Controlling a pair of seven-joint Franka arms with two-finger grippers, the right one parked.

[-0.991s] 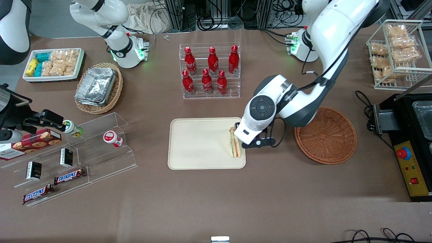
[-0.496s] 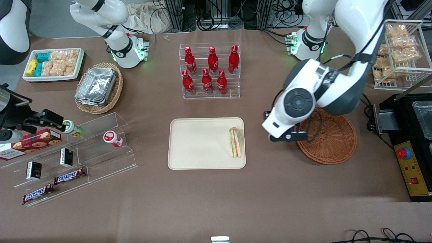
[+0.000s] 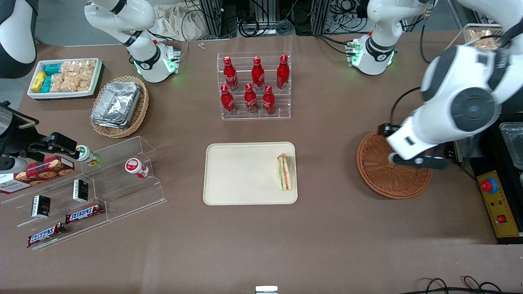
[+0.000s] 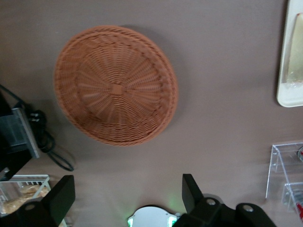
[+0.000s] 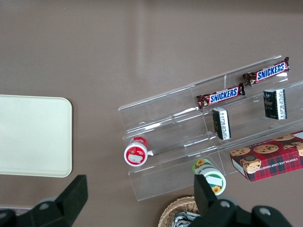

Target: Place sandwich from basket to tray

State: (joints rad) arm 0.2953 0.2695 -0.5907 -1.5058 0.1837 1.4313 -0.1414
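The claw [image 4: 125,198] hangs above one basket [image 3: 384,179], fingers spread, empty; one sandwich [image 3: 285,172] on one tray [image 3: 241,173].

So the tool [image 4: 125,198] let go of the sandwich [image 3: 284,172] on the tray [image 3: 241,173], fingers open, and swung up over the basket [image 3: 384,179].

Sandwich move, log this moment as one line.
sandwich: on tray, near basket-side edge | basket: nothing inside | gripper: open, above basket, holding nothing
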